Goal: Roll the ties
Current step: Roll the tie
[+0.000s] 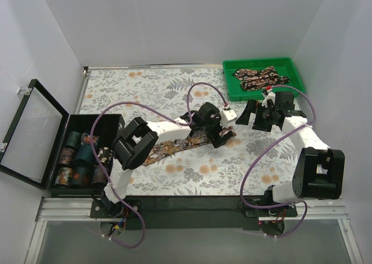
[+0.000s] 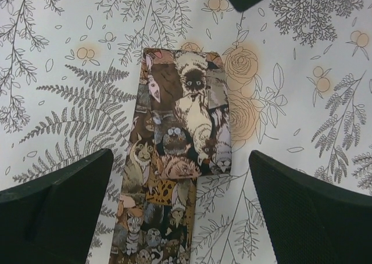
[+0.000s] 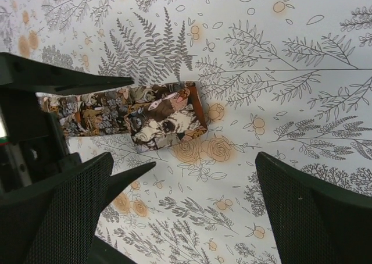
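At the near left of the desk [image 1: 145, 84], an open black box [image 1: 94, 120] held rolled ties [image 1: 81, 156] packed side by side. One patterned tie [image 1: 174, 147] lay flat mid-desk, its right end folded over itself, with the left end effector [image 1: 224, 133] above that fold and the right end effector [image 1: 260, 114] beside it, both spread apart and empty. At the far right, a green tray [image 1: 292, 67] held loose ties [image 1: 258, 78].
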`<action>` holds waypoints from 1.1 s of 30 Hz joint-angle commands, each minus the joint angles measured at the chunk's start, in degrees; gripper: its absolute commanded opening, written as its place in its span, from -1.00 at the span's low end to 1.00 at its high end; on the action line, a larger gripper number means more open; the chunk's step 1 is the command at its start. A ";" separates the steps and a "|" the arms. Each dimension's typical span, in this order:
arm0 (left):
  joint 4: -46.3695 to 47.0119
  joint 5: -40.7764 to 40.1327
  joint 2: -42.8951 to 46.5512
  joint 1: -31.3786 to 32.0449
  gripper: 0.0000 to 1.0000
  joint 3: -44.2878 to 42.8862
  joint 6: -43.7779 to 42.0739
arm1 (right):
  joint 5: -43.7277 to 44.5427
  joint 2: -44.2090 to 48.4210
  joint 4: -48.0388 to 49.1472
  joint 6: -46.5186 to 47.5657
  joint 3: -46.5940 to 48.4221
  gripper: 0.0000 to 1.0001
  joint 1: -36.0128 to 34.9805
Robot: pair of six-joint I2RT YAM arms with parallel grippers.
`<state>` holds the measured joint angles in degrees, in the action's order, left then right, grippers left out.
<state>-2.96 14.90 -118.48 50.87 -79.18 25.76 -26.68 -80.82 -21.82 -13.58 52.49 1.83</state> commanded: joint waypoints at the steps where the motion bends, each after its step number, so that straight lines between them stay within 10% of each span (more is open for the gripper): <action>1: 0.76 1.37 -1.05 0.37 0.96 -3.44 -2.90 | -4.08 0.48 2.75 -0.74 -0.28 0.96 0.37; 24: -0.64 1.89 -7.47 -0.16 -0.23 -5.64 -4.93 | -7.60 -3.56 7.85 -1.44 -2.92 0.85 0.81; 33: -0.12 0.06 -3.01 -0.16 0.68 -4.50 -2.47 | -8.92 -4.26 13.03 -3.46 -5.03 0.83 1.25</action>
<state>-2.33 15.94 -125.23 50.70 -84.36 22.33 -33.76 -85.17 -12.58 -15.94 48.14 2.59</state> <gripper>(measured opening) 0.813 0.914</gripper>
